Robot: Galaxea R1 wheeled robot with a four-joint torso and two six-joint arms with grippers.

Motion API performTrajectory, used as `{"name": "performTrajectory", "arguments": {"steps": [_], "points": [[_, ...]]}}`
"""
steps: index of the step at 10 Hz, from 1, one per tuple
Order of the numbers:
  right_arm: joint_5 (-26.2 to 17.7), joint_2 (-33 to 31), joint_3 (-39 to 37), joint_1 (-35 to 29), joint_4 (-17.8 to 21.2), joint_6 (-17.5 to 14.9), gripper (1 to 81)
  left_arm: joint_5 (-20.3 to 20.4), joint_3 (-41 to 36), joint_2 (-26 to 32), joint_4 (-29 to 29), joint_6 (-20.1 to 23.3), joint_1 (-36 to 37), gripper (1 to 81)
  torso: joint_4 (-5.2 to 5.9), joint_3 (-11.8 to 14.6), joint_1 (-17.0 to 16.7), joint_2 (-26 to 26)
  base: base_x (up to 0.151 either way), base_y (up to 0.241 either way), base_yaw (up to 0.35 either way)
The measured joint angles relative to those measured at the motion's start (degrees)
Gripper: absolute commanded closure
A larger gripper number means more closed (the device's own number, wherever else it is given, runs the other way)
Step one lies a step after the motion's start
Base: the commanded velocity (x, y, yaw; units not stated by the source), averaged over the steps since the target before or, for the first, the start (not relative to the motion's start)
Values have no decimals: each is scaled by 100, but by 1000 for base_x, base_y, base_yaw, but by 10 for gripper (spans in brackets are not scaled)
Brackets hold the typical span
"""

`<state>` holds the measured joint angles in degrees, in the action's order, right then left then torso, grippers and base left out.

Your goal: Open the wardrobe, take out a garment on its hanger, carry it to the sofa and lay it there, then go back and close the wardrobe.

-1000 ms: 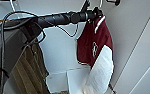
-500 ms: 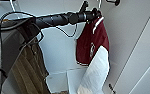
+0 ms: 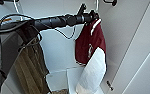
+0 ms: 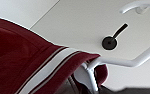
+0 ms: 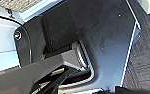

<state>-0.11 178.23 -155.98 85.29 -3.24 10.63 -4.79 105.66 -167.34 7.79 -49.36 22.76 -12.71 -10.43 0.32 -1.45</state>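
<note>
The wardrobe stands open with its white inside in front of me. The garment, a maroon jacket with white sleeves, hangs inside at the right on a white hanger. My left arm reaches across from the left, and my left gripper is shut on the hanger's neck just above the striped collar. Close up in the left wrist view are the collar and the hanger under the wardrobe's top panel. The right wrist view looks down at my own dark base.
A long olive-brown garment hangs at the left, under my arm. The open white door stands at the right with a small dark fitting low on it. White panels sit at the wardrobe's bottom.
The jacket has barely turned on its hanger, and its white sleeve still hangs in front. My left arm has barely shifted.
</note>
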Motion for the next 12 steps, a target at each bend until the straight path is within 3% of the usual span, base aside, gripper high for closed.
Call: {"name": "performTrajectory", "arguments": {"steps": [9,12], "points": [[-5,2,0,-21,-2,-5,10,-6,-139,15,-52,50,-71,811,0,0,0,4,-117,0,0],[-18,-17,0,-1,-2,-5,10,-122,-183,89,-55,66,-247,811,0,312,4,6,-127,0,0]]}}
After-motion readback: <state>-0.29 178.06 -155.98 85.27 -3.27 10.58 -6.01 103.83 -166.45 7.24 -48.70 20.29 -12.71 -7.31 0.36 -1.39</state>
